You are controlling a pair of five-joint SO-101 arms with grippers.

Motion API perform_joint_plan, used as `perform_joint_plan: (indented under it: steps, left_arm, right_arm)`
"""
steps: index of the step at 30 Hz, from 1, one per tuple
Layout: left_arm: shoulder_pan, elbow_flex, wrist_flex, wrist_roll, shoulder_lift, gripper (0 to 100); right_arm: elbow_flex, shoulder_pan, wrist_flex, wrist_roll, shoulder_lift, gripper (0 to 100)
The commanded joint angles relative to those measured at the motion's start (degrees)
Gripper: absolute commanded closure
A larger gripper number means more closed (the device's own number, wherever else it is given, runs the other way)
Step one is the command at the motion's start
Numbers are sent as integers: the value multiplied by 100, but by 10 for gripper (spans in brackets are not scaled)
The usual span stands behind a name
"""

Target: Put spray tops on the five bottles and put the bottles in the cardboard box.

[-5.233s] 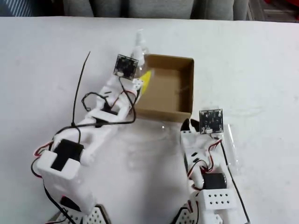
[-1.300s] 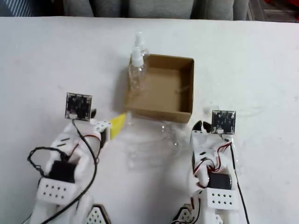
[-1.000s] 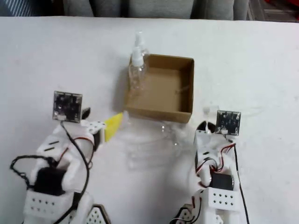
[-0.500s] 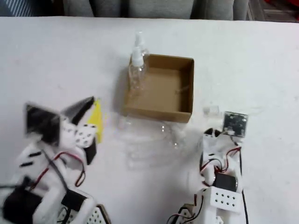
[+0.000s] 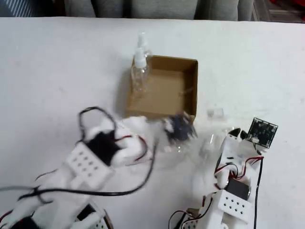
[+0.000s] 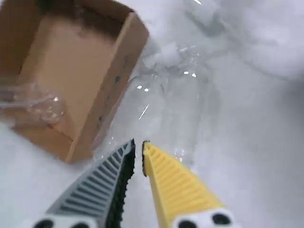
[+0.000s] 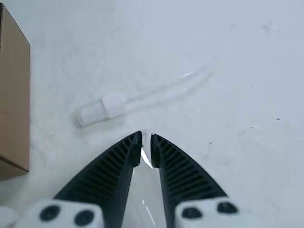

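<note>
High view, cardboard box [image 5: 183,112]: sits mid-desk [image 5: 57,57] with its top open.
High view, spray bottle [image 5: 138,71]: upright at the box's left wall, apparently inside it; a second spray bottle [image 5: 142,40] stands just behind it.
High view, spray top [image 5: 215,112]: lies loose on the desk, just right of the box's near right corner.
High view, left arm [image 5: 102,150]: stretched across the desk toward the box's near wall.
High view, right arm [image 5: 233,167]: at the near right, a short way from the box.
Left wrist view, left gripper [image 6: 137,145]: grey and yellow fingers nearly together, holding nothing, above the desk near the box's outer wall.
Left wrist view, clear bottles [image 6: 178,102]: lying on the desk just beside the box, past the fingertips.
Right wrist view, right gripper [image 7: 146,139]: black fingers narrow, a thin gap between the tips, just short of the spray top.
Right wrist view, dip tube [image 7: 166,88]: runs from the spray top along the desk, away from the box.
</note>
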State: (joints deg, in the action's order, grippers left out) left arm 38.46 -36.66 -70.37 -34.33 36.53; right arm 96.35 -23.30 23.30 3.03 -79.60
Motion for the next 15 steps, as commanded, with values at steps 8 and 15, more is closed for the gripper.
perform_joint_plan:
  steps: [8,15]
  left_arm:
    - [136,246,1275,-18,-1833,964]
    - [163,273,1301,9,-2229,872]
  right_arm:
    - [70,-488,-462,62,-84,983]
    - [70,-470,-462,62,-84,983]
